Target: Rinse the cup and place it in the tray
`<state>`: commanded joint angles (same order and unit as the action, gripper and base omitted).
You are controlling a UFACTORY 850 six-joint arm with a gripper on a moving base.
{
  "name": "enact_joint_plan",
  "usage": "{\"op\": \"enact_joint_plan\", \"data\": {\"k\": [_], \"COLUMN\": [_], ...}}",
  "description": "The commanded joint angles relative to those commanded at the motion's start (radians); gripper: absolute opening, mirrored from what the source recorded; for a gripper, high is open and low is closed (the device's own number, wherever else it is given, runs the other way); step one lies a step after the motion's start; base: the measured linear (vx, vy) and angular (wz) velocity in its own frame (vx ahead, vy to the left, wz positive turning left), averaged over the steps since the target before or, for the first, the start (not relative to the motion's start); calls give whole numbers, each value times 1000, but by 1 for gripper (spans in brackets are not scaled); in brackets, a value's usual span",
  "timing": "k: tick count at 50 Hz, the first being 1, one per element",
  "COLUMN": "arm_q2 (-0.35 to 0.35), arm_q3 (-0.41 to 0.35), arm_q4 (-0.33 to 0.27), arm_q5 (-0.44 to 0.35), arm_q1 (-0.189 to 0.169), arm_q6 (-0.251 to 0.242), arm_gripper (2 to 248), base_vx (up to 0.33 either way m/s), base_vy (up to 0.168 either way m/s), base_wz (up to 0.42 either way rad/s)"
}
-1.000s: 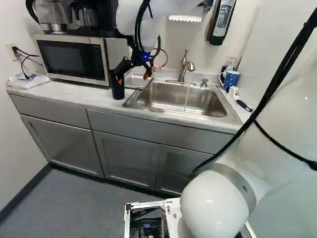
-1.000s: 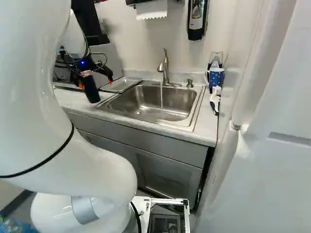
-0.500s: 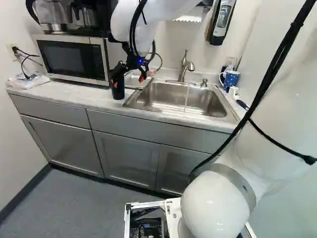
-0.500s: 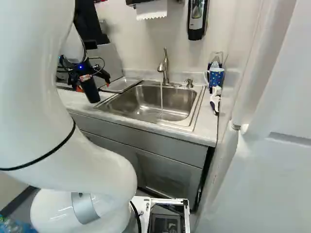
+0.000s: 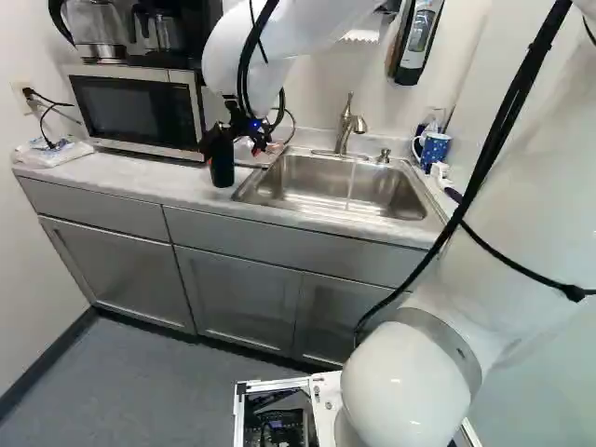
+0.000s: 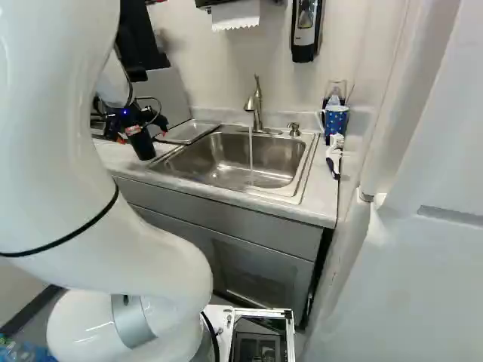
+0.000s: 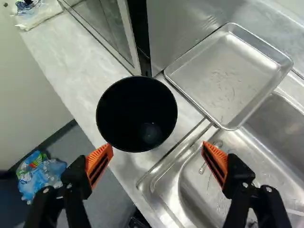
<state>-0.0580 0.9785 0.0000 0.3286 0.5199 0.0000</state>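
At the left of the left base view, the black cup [image 5: 222,168] is standing unmoved on the surface [image 5: 121,174]. Right by it, the pincer [image 7: 157,147] is coming lower and nearer, its fingers spreading wide around nothing, so it is probably lining up for a grasp. Farther right, the tray [image 7: 225,78] is lying beside the sink [image 6: 275,158], where water [image 6: 250,151] is running and the rinse is still waiting

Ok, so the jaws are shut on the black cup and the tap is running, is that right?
Not quite: the wrist view shows the jaws standing open, not shut on the black cup. The tap is running, as you say.
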Motion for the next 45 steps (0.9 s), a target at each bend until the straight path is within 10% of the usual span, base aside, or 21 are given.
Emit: {"op": "enact_joint_plan", "data": {"k": [45], "arm_q2": [-40], "arm_q3": [-146], "arm_q4": [0], "arm_q5": [-343], "arm_q1": [44], "arm_q6": [0], "arm_gripper": [247], "base_vx": [0], "base_vy": [0], "base_wz": [0]}}
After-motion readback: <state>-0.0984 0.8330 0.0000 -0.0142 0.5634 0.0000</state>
